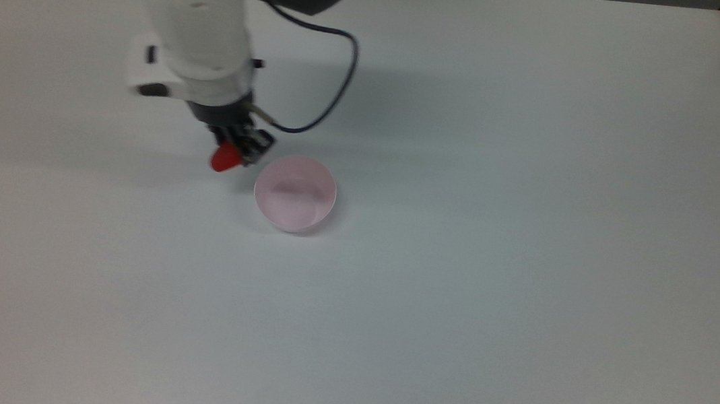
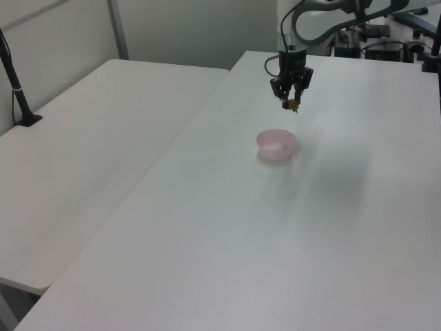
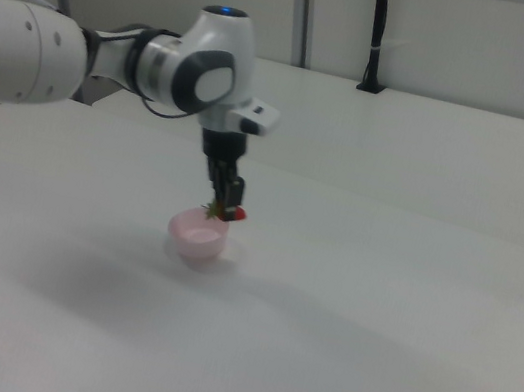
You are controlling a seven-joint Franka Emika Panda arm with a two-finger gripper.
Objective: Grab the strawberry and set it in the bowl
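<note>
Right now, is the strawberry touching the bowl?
Apart. In the left view the strawberry hangs in the gripper well above the bowl, with bare table visible between them.

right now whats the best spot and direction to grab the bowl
Grip the bowl by its thin rim, coming straight down with one finger inside and one outside the wall. It stands upright and open on the table, so the rim is free all round. The gripper is shut on the strawberry, so it must release that first.
</note>
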